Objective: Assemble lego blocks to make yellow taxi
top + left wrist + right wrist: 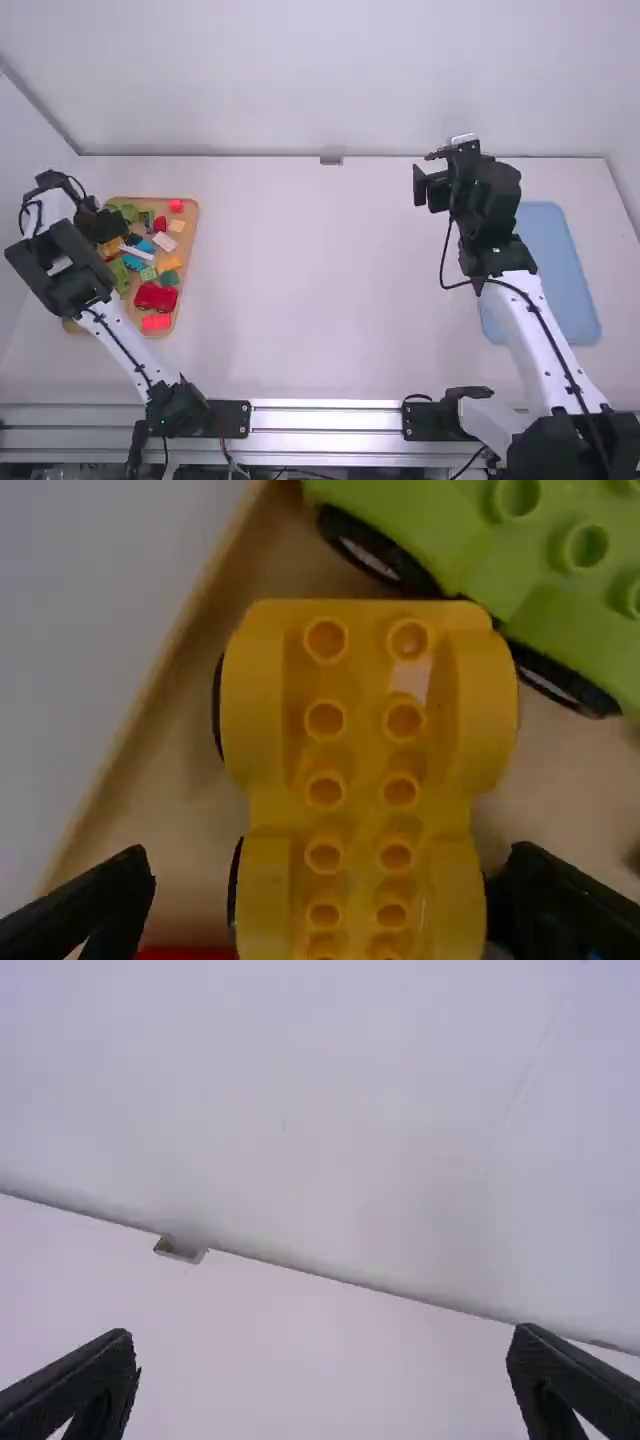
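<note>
In the high view my left gripper is over the left part of the wooden tray. The left wrist view has the yellow wheeled base, studs up, in the tray, and my left gripper open with a finger on either side of it. Whether those fingers touch it I cannot tell. Beside the base stands a green wheeled piece. My right gripper is held far from the tray, toward the table's back right; its open fingers have nothing between them in the right wrist view.
Around the left gripper the tray holds several loose pieces, among them a red car, an orange block and a pink block. A blue mat lies at the right, partly behind the right arm. The back wall borders the table.
</note>
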